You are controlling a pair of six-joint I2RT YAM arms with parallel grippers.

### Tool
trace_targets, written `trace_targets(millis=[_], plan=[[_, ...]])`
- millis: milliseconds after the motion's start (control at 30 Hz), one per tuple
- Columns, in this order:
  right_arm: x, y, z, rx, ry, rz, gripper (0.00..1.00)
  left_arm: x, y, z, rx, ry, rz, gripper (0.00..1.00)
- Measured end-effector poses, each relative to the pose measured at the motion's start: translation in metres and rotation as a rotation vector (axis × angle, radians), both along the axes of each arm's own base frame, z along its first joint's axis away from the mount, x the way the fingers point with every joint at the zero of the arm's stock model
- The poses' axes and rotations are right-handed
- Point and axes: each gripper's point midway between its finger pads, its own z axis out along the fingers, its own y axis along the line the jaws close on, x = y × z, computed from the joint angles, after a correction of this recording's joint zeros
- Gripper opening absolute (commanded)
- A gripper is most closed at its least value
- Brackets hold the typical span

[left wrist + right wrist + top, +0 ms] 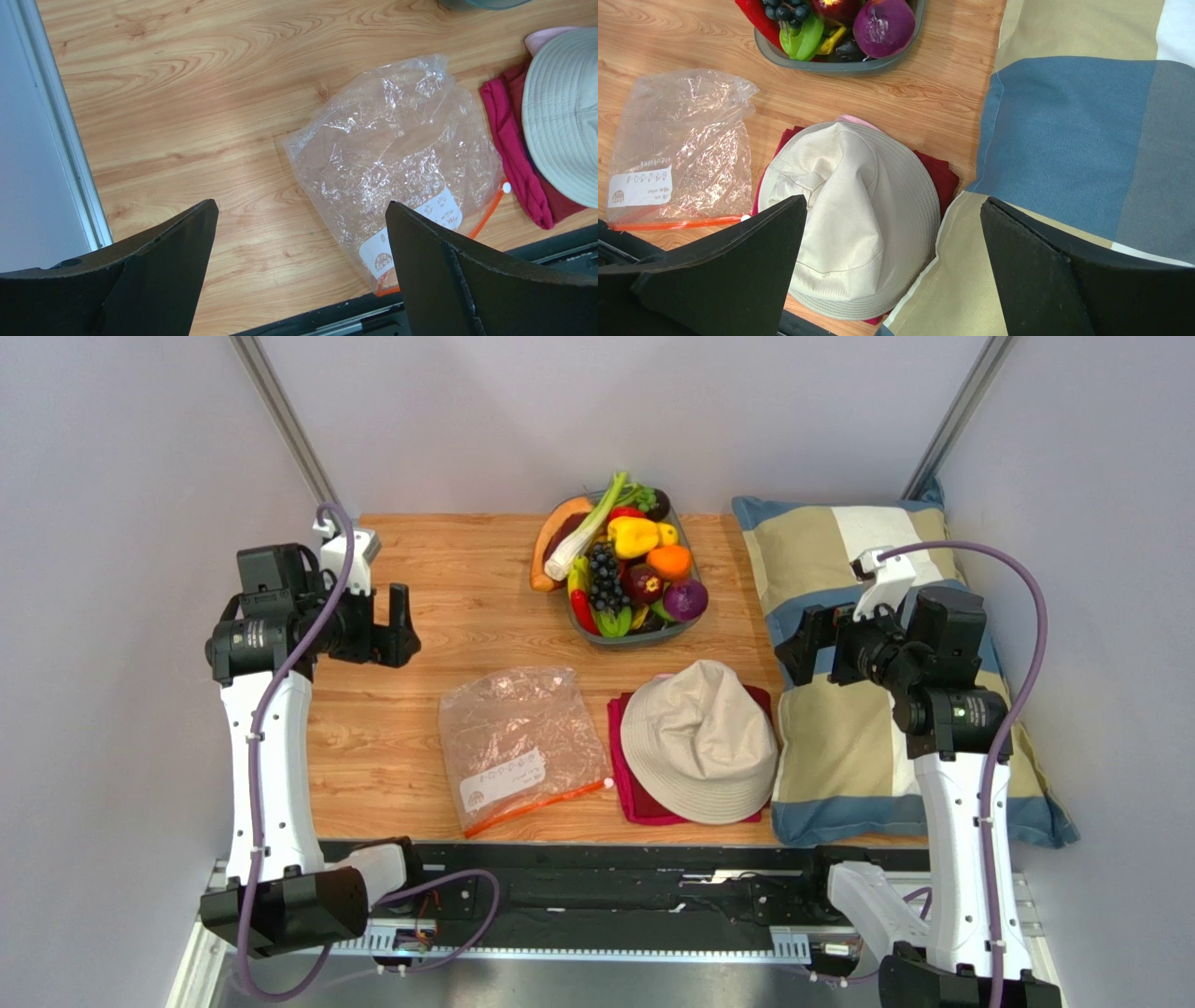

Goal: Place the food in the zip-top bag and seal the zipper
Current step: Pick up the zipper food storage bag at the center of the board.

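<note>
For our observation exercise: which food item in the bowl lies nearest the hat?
The purple onion, at the bowl's near right corner; the others sit farther back or left.

1. A wooden desk (421,574) with pale, wavy grain fills the middle of the scene.
2. Plain pale grey panels close it in: the far wall (617,406), the left wall (112,504) and the right wall (1108,504).
3. A left strut (288,420) and a right strut (961,413), both metal, slant up from the far corners.
4. A black rail (631,875) runs along the desk's near edge.
5. The light is even and soft, and the shadows are faint.

Bright, even overhead light, soft shadows, sharp focus, mild glare on the zip-top bag (393,161)
</note>
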Motion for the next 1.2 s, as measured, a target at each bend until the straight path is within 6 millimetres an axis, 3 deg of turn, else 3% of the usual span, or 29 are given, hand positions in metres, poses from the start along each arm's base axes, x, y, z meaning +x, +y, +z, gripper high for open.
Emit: trace_targets(millis=[267, 433, 567, 700, 833, 867, 967, 1033, 1200], plan=[[-0.004, 0.019, -0.008, -0.005, 0.018, 0.148, 1.0, -0.004, -0.011, -0.017, 0.0, 0.04, -0.058, 0.99], [-0.009, 0.05, -0.022, -0.062, 0.039, 0.322, 1.0, -0.008, -0.018, -0.033, -0.051, 0.09, -0.05, 0.99], [-0.019, 0.096, -0.036, -0.154, 0.044, 0.542, 1.0, -0.012, -0.022, -0.042, -0.103, 0.136, -0.013, 0.99], [-0.036, 0.15, -0.054, -0.319, -0.014, 0.779, 0.98, -0.01, -0.023, -0.04, -0.19, 0.151, 0.057, 0.99], [-0.075, 0.219, -0.072, -0.455, -0.196, 1.041, 0.83, -0.006, -0.014, -0.036, -0.287, 0.161, 0.16, 0.99], [-0.087, 0.234, -0.079, -0.475, -0.25, 1.092, 0.74, -0.005, -0.012, -0.035, -0.299, 0.16, 0.179, 0.99], [-0.12, 0.269, -0.111, -0.549, -0.395, 1.224, 0.66, -0.003, -0.01, -0.033, -0.317, 0.151, 0.204, 0.99], [-0.138, 0.289, -0.138, -0.598, -0.457, 1.295, 0.67, -0.004, -0.011, -0.032, -0.324, 0.147, 0.212, 0.99], [-0.156, 0.323, -0.183, -0.678, -0.584, 1.374, 0.67, -0.009, -0.011, -0.033, -0.327, 0.141, 0.228, 0.99]])
